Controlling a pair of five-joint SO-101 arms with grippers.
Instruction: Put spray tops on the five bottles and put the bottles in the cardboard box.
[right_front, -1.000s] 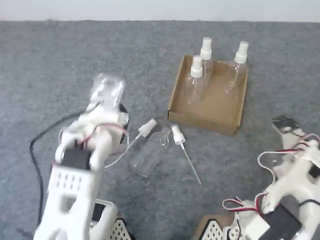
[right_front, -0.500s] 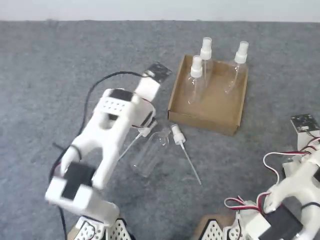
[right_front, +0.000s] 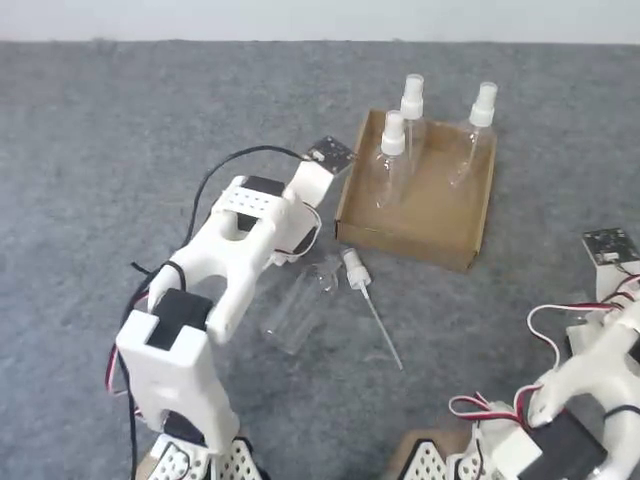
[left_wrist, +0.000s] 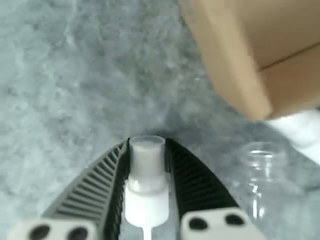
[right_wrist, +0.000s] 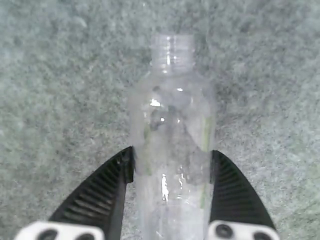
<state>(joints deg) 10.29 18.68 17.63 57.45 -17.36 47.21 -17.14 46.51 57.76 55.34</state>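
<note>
Box (left_wrist: 235, 60), bottle (left_wrist: 258, 167) beside left hand (left_wrist: 146, 146), spray top (left_wrist: 146, 175)

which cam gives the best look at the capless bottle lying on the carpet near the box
The high view: the lying bottle shows whole, mouth toward the cardboard box. The left wrist view catches its open neck. The right wrist view has a second bottle, held by the right gripper.
</note>
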